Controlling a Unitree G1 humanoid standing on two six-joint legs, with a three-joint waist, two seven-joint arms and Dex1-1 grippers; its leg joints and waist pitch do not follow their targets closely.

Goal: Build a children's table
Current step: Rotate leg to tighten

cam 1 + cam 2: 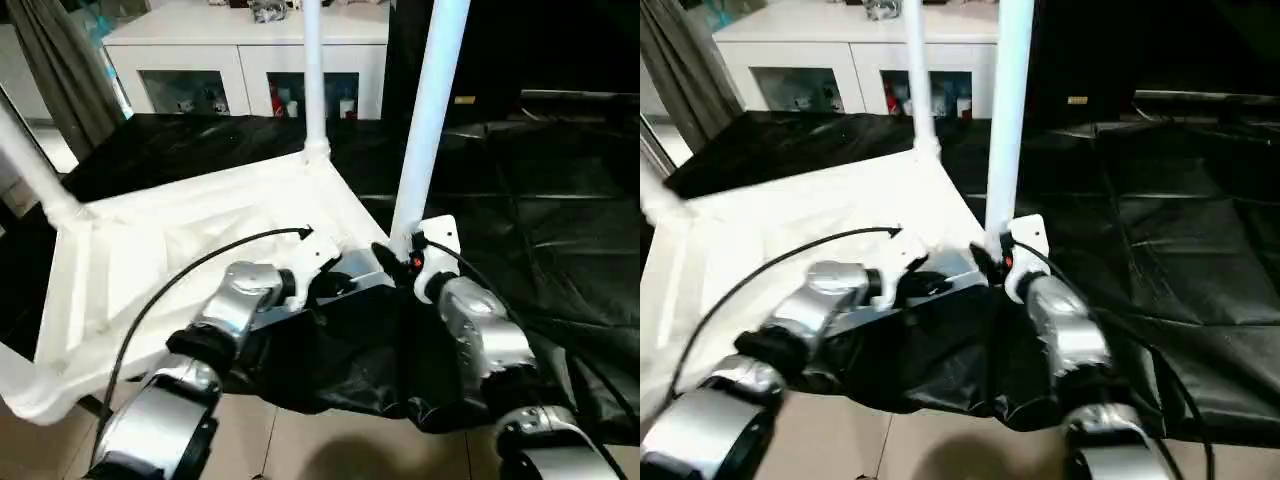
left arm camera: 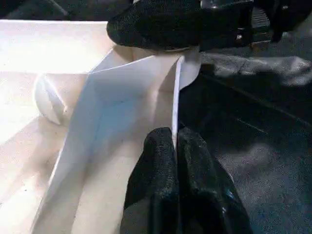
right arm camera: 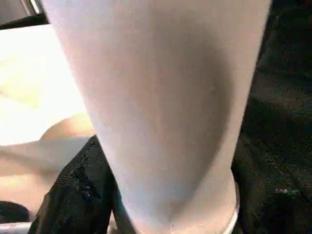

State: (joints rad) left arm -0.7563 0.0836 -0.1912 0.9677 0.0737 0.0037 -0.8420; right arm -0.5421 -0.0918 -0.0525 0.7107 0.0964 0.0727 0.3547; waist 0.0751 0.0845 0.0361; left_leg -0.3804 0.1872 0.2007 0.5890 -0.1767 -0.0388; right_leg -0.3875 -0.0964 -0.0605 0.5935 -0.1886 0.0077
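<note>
leg [image 3: 161, 107]: white tube, upright, right in front of the right claw, between its fingers | finger [image 3: 78, 195]: black, touching the leg's base | tabletop underside [image 3: 34, 92]: white, beyond the finger | black sheet [image 3: 278, 112]: behind the leg

Light from above glared on the white table top [image 1: 180, 240]. My right wrist view was blurred; the black cloth [image 1: 560, 240] stayed dim.

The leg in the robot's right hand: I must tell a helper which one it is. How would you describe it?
On the black sheet lies an upturned white table top. At its near right corner stands the leg, closest and thickest-looking of the upright ones.
</note>
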